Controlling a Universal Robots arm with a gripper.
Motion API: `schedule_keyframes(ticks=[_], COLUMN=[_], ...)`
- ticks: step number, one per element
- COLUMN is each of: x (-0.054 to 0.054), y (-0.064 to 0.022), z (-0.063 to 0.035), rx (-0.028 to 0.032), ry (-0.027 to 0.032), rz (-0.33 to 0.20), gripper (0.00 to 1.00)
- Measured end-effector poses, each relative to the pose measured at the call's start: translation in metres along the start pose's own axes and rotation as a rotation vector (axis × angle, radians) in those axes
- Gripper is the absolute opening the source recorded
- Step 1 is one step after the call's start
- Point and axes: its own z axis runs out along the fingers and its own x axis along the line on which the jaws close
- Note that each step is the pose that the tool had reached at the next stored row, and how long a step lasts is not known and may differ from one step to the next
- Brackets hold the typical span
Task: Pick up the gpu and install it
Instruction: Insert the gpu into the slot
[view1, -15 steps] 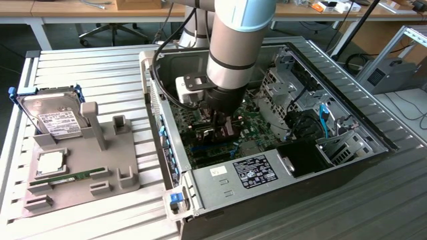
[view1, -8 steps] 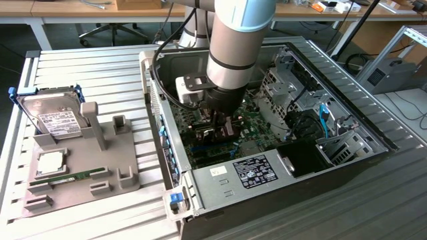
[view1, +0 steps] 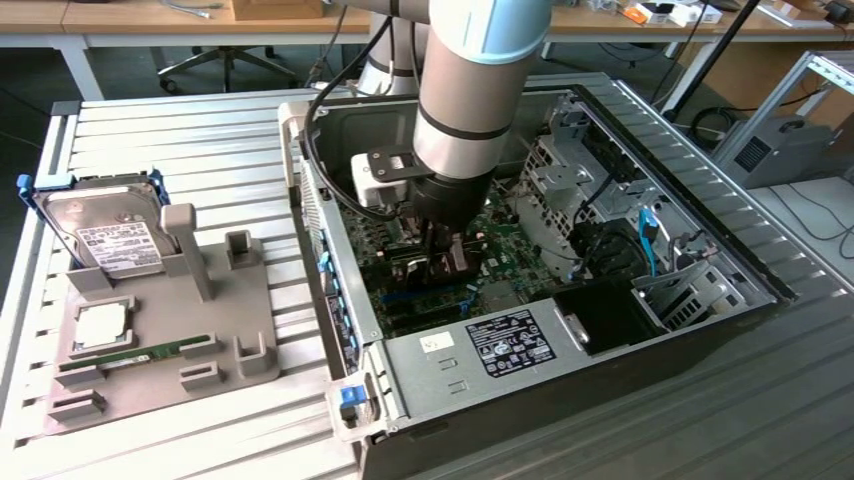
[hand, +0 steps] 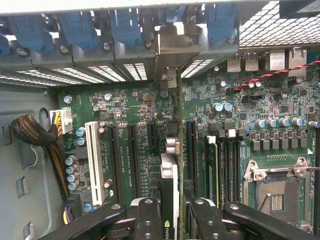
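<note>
The gripper (hand: 176, 212) reaches down into the open computer case (view1: 310, 200), directly above the motherboard (hand: 140, 115), and its two dark fingers (hand: 148, 220) are drawn partway together, clamped on the gpu (hand: 169, 172), one against each face of the card. The gpu stands on edge, at a right angle to the motherboard, so the wrist view sees it as a thin strip. Its long axis runs parallel to the motherboard's long black slots (hand: 131, 150), from the gripper toward the edge of the motherboard where the case's rear wall carries blue latches (hand: 125, 27). The silvery bracket (hand: 172, 47) is the end that points at that wall and sits against its slot openings. Whether the card's lower edge is seated in a slot cannot be told.
</note>
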Motion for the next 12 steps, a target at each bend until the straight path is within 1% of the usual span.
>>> schedule_keyframes(ticks=[12], x=[0.0000], y=[0.0000], z=[0.0000], rx=[0.0000], ry=[0.0000], rz=[0.000], gripper=[0.27])
